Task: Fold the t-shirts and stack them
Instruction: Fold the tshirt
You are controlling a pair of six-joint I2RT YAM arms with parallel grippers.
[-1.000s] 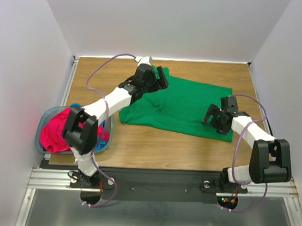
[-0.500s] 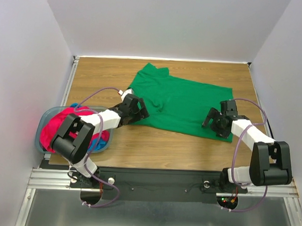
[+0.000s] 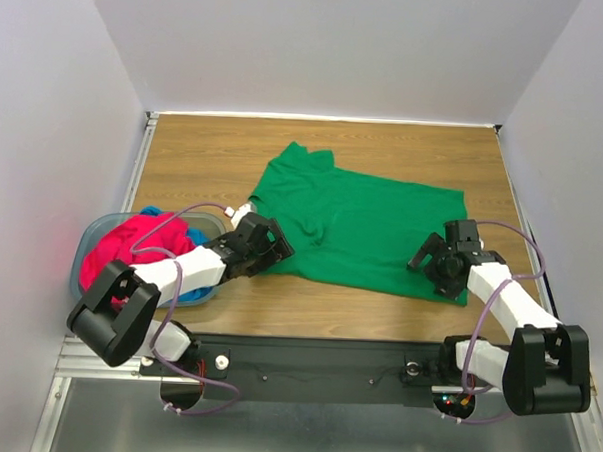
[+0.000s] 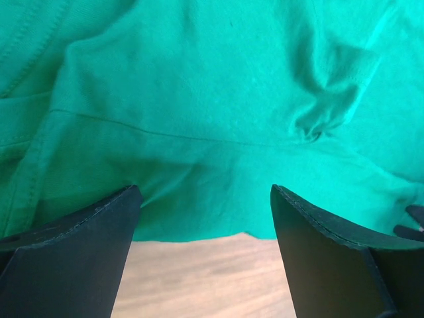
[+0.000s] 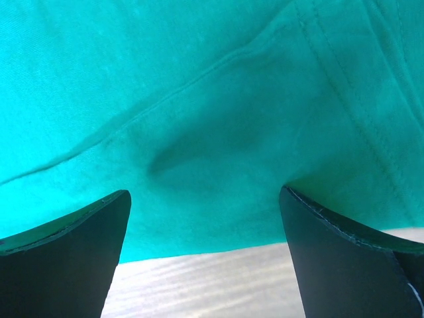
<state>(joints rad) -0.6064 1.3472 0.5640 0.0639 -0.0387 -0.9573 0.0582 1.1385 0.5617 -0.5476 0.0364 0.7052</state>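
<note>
The green t-shirt (image 3: pixel 362 224) is spread on the table (image 3: pixel 205 152), its near hem flanked by the wide-open left gripper (image 3: pixel 278 247) and right gripper (image 3: pixel 427 260); a crooked fold is risked if only one layer is pinched.

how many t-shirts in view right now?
3. The green t-shirt is spread on the table. The pink-red t-shirt is heaped in the basket at the left. The blue t-shirt lies mostly under it, only edges showing. More could be hidden in the basket.
</note>
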